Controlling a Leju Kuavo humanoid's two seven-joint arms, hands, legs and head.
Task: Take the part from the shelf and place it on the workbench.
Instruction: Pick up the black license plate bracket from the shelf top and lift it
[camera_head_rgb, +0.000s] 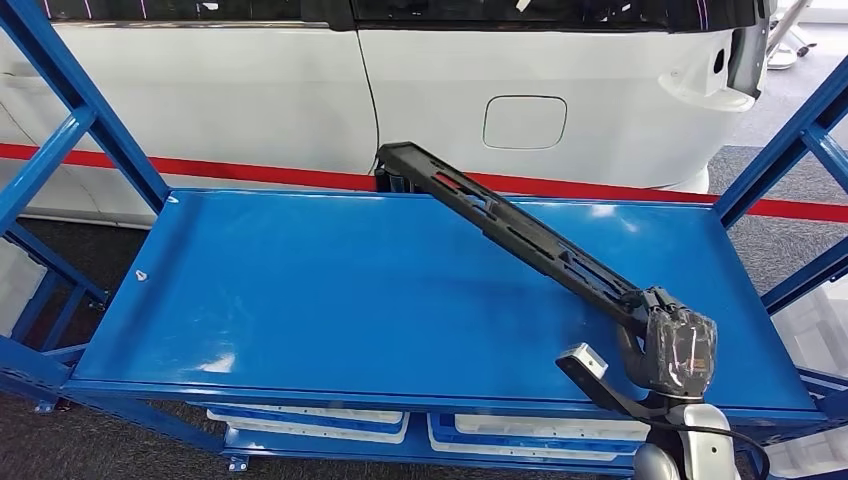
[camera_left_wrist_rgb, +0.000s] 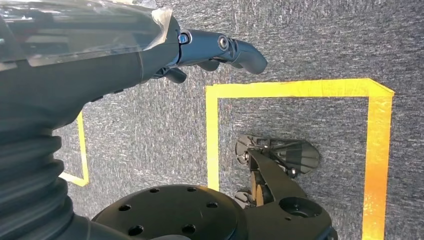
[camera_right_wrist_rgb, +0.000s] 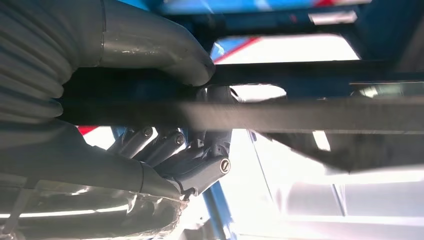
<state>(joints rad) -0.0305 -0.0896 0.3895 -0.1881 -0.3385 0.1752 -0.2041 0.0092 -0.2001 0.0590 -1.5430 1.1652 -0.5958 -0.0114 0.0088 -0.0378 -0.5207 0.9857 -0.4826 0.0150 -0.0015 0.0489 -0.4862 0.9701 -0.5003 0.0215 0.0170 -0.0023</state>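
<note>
A long black plastic part (camera_head_rgb: 500, 220) stretches diagonally over the blue shelf (camera_head_rgb: 330, 290), its far end near the shelf's back edge. My right hand (camera_head_rgb: 672, 350) grips the part's near end at the shelf's front right. In the right wrist view the thumb (camera_right_wrist_rgb: 165, 50) and dark fingers (camera_right_wrist_rgb: 200, 160) wrap around the black bar of the part (camera_right_wrist_rgb: 310, 115). My left hand (camera_left_wrist_rgb: 200, 50) hangs above grey carpet, its fingers extended and holding nothing.
Blue shelf uprights (camera_head_rgb: 70, 110) stand at the left and at the right (camera_head_rgb: 790, 150). A white car (camera_head_rgb: 450, 80) stands close behind the shelf. White bins (camera_head_rgb: 310, 418) sit on the tier below. Yellow floor tape (camera_left_wrist_rgb: 300, 90) marks the carpet.
</note>
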